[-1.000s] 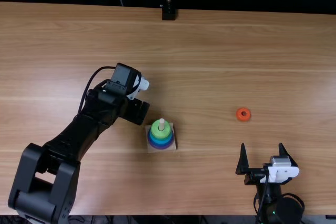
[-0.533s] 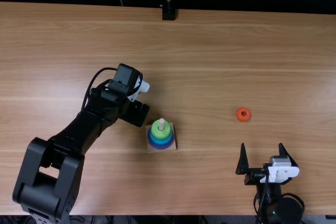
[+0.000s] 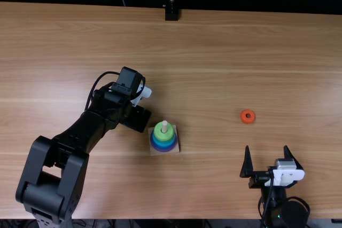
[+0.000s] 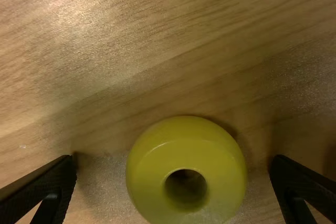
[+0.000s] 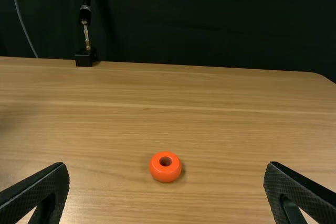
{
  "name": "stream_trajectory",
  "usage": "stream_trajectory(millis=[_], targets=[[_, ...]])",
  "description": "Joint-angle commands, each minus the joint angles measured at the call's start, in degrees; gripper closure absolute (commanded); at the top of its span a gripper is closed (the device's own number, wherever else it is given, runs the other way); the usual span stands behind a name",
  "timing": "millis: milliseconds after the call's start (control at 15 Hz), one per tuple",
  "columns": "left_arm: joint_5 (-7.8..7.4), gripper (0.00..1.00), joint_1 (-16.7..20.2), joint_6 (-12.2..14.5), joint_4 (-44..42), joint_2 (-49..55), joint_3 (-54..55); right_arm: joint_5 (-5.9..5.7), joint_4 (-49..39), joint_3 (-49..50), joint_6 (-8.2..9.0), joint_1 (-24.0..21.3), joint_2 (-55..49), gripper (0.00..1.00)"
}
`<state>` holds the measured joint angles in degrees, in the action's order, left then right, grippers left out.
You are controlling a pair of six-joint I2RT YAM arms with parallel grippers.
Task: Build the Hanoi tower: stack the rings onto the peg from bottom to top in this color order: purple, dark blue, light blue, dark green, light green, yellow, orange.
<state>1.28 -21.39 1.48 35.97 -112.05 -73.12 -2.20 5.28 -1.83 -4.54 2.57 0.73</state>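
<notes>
Orange ring (image 3: pixel 247 116) lies beyond the gaping right gripper (image 3: pixel 266 148); the left gripper (image 3: pixel 140 123) gapes over a yellow ring (image 4: pixel 152 177) beside the stack (image 3: pixel 163 138).

The yellow ring (image 4: pixel 157 166) lies flat on the wood-grained tabletop (image 4: pixel 131 66), its central hole (image 4: pixel 186 186) facing up, between the widely parted black fingers (image 4: pixel 44 184) of the left gripper (image 3: pixel 137 118), touching neither.

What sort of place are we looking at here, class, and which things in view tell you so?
Probably a robotics lab or test bench: two robot arms stand at a wooden table, with a peg of coloured rings between them.
</notes>
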Motion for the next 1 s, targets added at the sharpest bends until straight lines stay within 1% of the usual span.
stream_trajectory(millis=[0,67,133,200,267,600,667,867,933], targets=[[0.09,0.00,-0.23,0.32,0.10,-1.42,-1.76,-0.55,0.69,0.68,0.42,-0.63,-0.73,0.00],[0.09,0.05,-0.23,0.42,0.10,-1.42,-1.76,-0.55,0.69,0.68,0.42,-0.63,-0.73,0.00],[0.09,0.59,-0.32,0.32,0.10,-1.42,-1.50,-0.55,0.69,0.68,0.42,-0.63,-0.73,0.00],[0.20,0.95,-0.32,0.11,0.00,-1.33,-1.32,-0.55,0.69,0.68,0.42,-0.63,-0.73,0.00],[0.20,1.00,-0.32,0.00,0.00,-1.33,-1.32,-0.55,0.69,0.68,0.42,-0.63,-0.73,0.00],[0.20,1.00,-0.32,-0.32,0.84,-0.36,-2.11,-0.55,0.69,0.68,0.42,-0.63,-0.73,0.00],[0.20,1.00,-0.23,-0.42,1.90,0.96,-3.96,-0.55,0.69,0.68,0.42,-0.63,-0.73,0.00],[0.09,1.00,-0.23,-1.05,17.30,5.44,-10.11,-0.55,0.69,0.68,0.42,-0.63,-0.73,0.00],[-0.01,1.00,-0.23,-1.69,20.57,6.67,-11.60,-0.55,0.69,0.68,0.42,-0.63,-0.73,0.00]])
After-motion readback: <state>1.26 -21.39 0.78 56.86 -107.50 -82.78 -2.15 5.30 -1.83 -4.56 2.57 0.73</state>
